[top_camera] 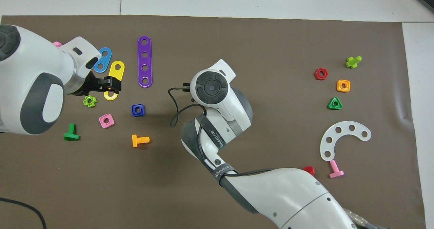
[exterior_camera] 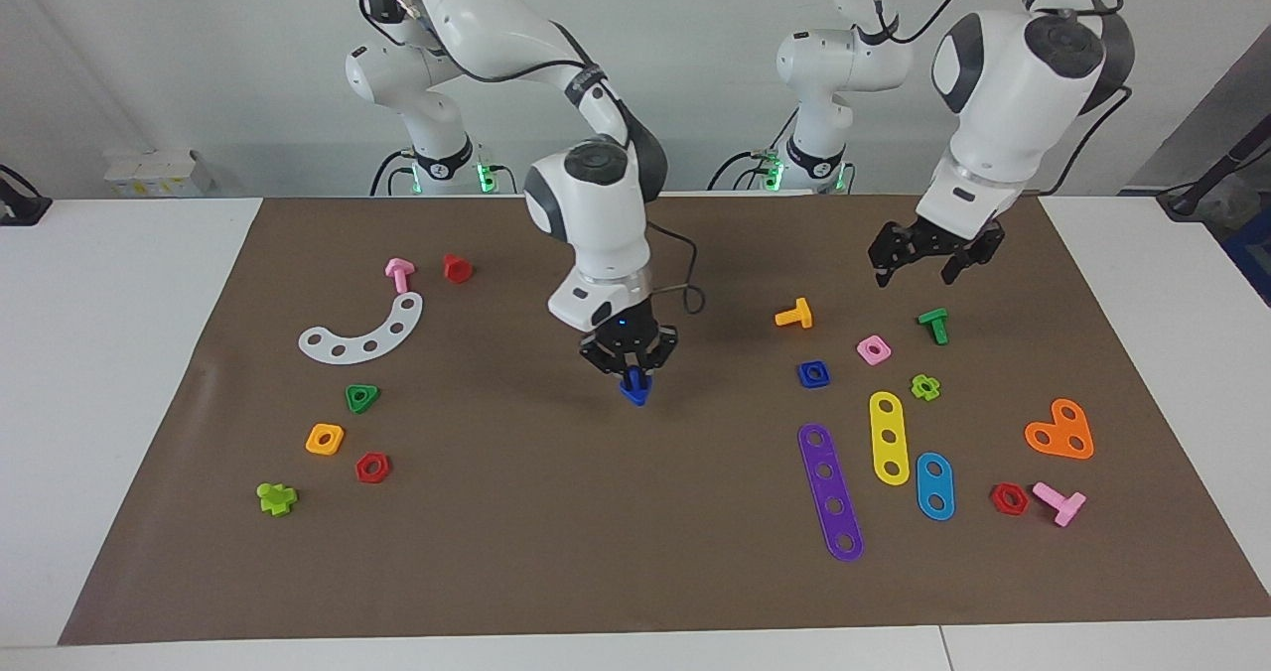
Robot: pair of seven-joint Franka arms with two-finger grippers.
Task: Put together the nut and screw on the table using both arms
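Centrally, your right gripper (exterior_camera: 633,368) hangs over the bare middle of the brown mat (exterior_camera: 635,552), its fingers clamped on the screw (exterior_camera: 635,388), a small dark-blue bolt hanging from the fingertips just above the mat. From overhead the right arm's wrist hides both gripper and screw.

No container is in view; every part lies loose on the mat.

You will find the nut (exterior_camera: 812,374) (top_camera: 137,110), a blue square with rounded corners and a round centre hole, flat on the mat toward the left arm's end. Beside it lie the pink square nut (exterior_camera: 874,349), the orange bolt (exterior_camera: 794,315) nearer the robots, and the purple four-hole strip (exterior_camera: 830,492) farther from them.

Your left gripper (exterior_camera: 928,264) hangs in the air with its fingers spread apart, holding nothing, over the mat near the green bolt (exterior_camera: 933,325).

Open room: the mat's middle band, between the nut's group and the white curved strip (exterior_camera: 362,334) toward the right arm's end, is free of parts. The mat's edge farthest from the robots runs close to the edge of the table (exterior_camera: 99,373), and white tabletop shows at both ends.
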